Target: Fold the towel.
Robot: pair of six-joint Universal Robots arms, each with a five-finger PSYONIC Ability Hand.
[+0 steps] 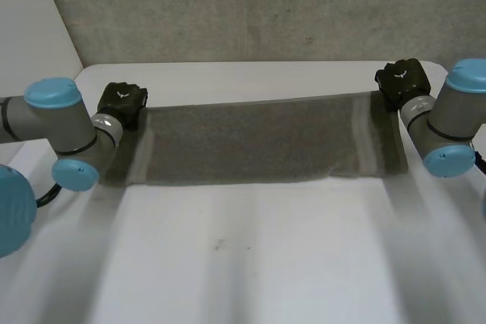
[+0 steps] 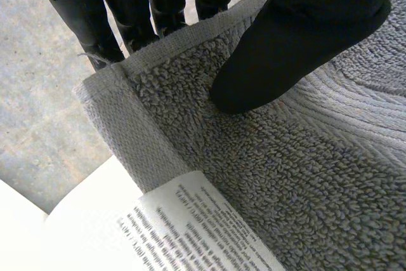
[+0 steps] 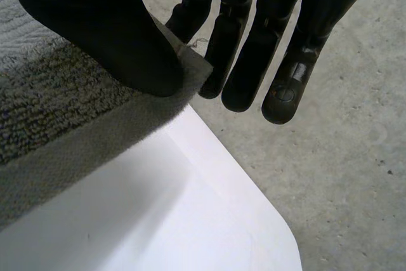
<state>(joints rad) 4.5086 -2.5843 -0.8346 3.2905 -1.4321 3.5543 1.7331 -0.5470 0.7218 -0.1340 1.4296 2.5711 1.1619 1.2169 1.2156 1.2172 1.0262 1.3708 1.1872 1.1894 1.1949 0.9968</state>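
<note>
Your left hand (image 2: pixel 298 36) pinches the far left corner of the towel (image 1: pixel 258 142), with the thumb pressed into the pile and the fingers (image 2: pixel 114 11) behind the hem, near a white printed care label (image 2: pixel 203 226). Your right hand (image 3: pixel 95 23) clamps the far right corner, thumb on top and fingers (image 3: pixel 254 42) straight just past the edge. Between the two hands you have the grey towel spread lengthwise across the far part of the white table (image 1: pixel 243 263).

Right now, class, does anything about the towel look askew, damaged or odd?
No: the towel is spread out, pinched at its far corners by the left hand and right hand. Only its printed label sticks out near the left hand.
</note>
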